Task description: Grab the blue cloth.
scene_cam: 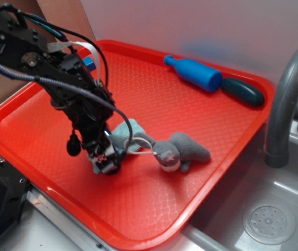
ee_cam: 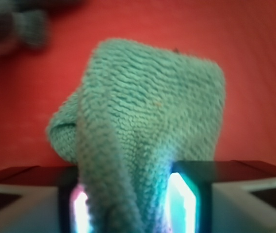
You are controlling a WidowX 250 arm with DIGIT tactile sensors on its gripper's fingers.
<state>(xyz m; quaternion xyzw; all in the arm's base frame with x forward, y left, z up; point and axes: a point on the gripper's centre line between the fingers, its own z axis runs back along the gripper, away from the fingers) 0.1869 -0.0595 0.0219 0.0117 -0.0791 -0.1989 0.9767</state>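
Wrist view alone shows tool pinching blue cloth.

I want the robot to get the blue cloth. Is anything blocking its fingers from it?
No, nothing blocks it. The blue cloth already sits between the fingers of the gripper. The bunny lies beside it, not in the way.

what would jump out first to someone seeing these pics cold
The big red tray fills the exterior view, with the black hand down near its middle. In the wrist view the pale blue cloth bunches up between the two fingers, which are closed on it. Just right of it lies a grey plush bunny, and a blue bottle sits at the far edge.
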